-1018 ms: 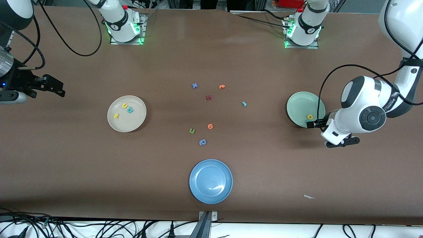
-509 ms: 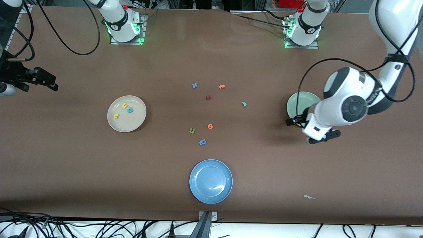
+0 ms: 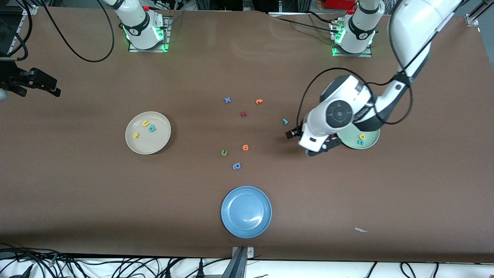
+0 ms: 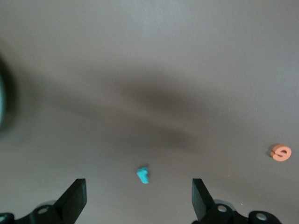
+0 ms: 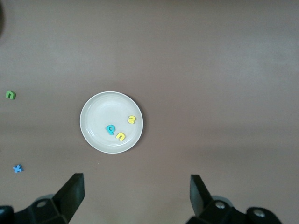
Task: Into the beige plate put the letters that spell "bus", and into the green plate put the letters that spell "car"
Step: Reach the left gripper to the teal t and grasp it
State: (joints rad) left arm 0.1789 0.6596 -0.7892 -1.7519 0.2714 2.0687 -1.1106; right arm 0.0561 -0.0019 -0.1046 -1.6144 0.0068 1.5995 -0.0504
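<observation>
The beige plate [image 3: 148, 146] [image 5: 100, 107] holds a yellow u [image 3: 145, 123], a teal b [image 3: 151, 128] and a yellow s [image 3: 135, 135]. The green plate [image 3: 370, 143], partly under the left arm, holds a yellow a [image 3: 361, 136] and a teal c [image 3: 360, 142]. A teal r [image 3: 285, 121] [image 4: 143, 175] lies on the bare table between that plate and the middle cluster. My left gripper [image 3: 290, 134] [image 4: 138, 187] is open just over the r, which shows between its fingers. My right gripper [image 3: 57, 88] [image 5: 135, 184] waits open and empty, high at the right arm's end of the table.
Loose letters lie mid-table: a blue x [image 3: 227, 100], an orange letter [image 3: 259, 101], a dark red one [image 3: 243, 114], another orange one [image 3: 245, 147] [image 4: 281, 152], a green u-shape [image 3: 224, 153] and a blue b/p-shape [image 3: 236, 166]. A blue plate [image 3: 246, 227] sits nearest the front camera.
My left arm has swung from over the green plate toward mid-table, uncovering the plate's letters and still moving fast over the teal r. The right gripper has drawn back toward its table end.
</observation>
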